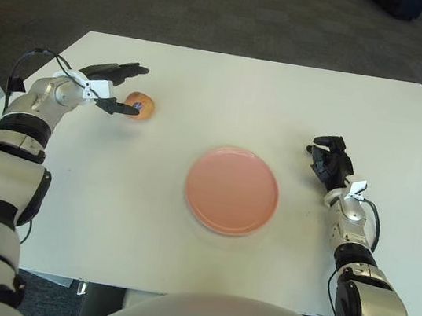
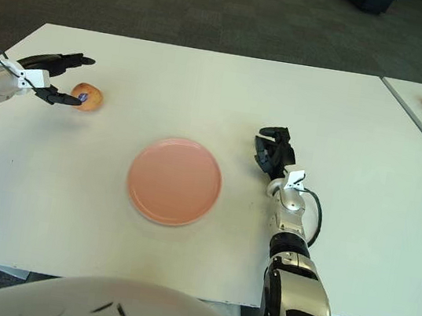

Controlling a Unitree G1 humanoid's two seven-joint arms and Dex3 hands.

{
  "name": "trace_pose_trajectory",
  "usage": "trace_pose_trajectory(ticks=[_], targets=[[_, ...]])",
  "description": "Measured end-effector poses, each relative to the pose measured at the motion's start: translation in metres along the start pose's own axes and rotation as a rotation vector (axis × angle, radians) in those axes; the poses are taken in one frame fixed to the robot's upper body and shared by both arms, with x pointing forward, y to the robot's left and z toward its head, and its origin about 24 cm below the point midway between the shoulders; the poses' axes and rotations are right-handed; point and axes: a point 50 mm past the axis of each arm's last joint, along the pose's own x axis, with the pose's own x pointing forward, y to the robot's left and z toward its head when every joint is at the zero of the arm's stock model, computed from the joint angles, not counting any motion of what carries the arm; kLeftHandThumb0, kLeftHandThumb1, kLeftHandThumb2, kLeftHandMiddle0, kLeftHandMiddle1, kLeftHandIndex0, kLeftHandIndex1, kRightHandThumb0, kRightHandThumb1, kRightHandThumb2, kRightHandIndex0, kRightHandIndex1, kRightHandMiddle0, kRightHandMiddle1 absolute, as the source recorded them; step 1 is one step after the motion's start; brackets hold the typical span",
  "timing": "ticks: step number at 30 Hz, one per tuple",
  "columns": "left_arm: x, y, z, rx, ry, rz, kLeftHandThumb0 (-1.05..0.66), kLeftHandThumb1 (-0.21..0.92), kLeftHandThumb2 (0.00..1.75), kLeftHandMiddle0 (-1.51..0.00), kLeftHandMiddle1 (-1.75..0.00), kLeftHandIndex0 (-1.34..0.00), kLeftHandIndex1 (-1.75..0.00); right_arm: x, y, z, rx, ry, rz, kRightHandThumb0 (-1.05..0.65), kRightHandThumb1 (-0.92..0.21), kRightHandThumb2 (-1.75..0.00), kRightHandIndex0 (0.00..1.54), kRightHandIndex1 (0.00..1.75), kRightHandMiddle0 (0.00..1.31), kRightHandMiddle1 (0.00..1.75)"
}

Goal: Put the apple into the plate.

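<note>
Left eye view: the apple (image 1: 140, 105) sits on the table (image 1: 229, 89) at about 10 o'clock from the plate (image 1: 231, 190), well apart from it. The left hand (image 1: 109, 85) is just beside it, fingers spread, not gripping anything. The right hand (image 1: 330, 161) shows at 3 o'clock of the plate, fingers curled, holding nothing. Risk I'd guess: a fingertip nudge rolls the apple, since it's round and loose. Plenty of bare tabletop between apple and plate, and the edges are far off.
</note>
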Motion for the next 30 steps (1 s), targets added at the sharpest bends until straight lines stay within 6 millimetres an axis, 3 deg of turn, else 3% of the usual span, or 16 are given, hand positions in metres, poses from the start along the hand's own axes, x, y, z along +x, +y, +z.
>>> trace_pose_trajectory(ticks=[7, 17, 30], targets=[[0.002, -0.003, 0.003, -0.145, -0.03, 0.105, -1.05, 0.73, 0.18, 0.0, 0.0, 0.0, 0.0, 0.001, 0.0, 0.001, 0.0, -0.002, 0.001, -0.35, -0.92, -0.47, 0.34, 1.23, 0.25, 1.69], [0.003, -0.01, 0.002, -0.217, -0.029, 0.13, -1.04, 0.74, 0.19, 0.0, 0.0, 0.0, 0.0, 0.001, 0.0, 0.001, 0.001, -0.003, 0.002, -0.35, -0.92, -0.47, 0.34, 1.23, 0.25, 1.69], [-0.009, -0.033, -0.024, -0.273, 0.103, 0.175, -0.95, 0.73, 0.23, 0.0, 0.0, -0.02, -0.05, 0.001, -0.001, 0.0, 0.002, 0.004, 0.007, -0.35, -0.92, -0.47, 0.34, 1.23, 0.25, 1.69]])
